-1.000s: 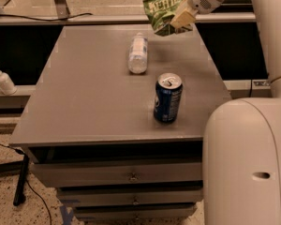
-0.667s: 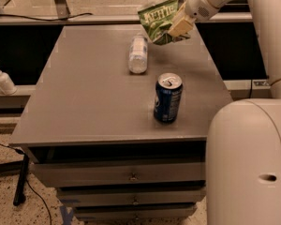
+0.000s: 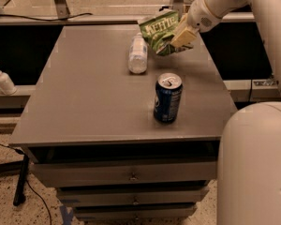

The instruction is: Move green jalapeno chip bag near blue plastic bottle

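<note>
Gripper (image 3: 181,35), jaws clamped on the green jalapeno chip bag (image 3: 158,28), hovers just beside the lying blue plastic bottle (image 3: 137,55). Held high, likely to avoid knocking it.

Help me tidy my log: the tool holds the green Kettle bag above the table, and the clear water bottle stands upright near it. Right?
Not quite. The camera view shows the clear water bottle lying on its side, not upright. The tool does hold the green Kettle bag above the table, near the bottle.
</note>
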Controlling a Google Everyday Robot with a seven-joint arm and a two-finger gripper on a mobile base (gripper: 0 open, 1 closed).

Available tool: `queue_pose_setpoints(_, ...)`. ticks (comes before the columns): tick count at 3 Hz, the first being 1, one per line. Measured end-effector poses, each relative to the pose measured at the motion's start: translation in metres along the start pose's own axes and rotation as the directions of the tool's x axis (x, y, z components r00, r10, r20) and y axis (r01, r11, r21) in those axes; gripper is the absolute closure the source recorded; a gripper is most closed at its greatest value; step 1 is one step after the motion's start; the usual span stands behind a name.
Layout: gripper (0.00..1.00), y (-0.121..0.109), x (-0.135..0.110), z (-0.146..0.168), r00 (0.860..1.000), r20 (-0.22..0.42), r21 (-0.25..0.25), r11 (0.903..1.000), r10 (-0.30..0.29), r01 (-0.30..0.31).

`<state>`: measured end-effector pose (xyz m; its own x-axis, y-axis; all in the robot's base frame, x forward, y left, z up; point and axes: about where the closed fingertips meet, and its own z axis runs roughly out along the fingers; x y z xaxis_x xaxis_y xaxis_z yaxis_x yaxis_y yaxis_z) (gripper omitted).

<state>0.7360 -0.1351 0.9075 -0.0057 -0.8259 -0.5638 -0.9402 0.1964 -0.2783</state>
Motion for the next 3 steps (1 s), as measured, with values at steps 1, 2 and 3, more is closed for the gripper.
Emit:
queue_pose_setpoints(1, 0.82, 0.0063, 0.0026, 0.0043, 1.0, 0.003, -0.01, 0.9999, 0.003, -0.003)
queue_pose_setpoints(2, 0.59, 0.0104, 0.0022, 0.0073, 1.0, 0.01, -0.012, 0.9999, 0.001, -0.001)
queue_pose_setpoints(3, 0.36, 0.0125, -0.0004, 0.0119, 1.0, 0.017, -0.019, 0.9998, -0.003, 0.004)
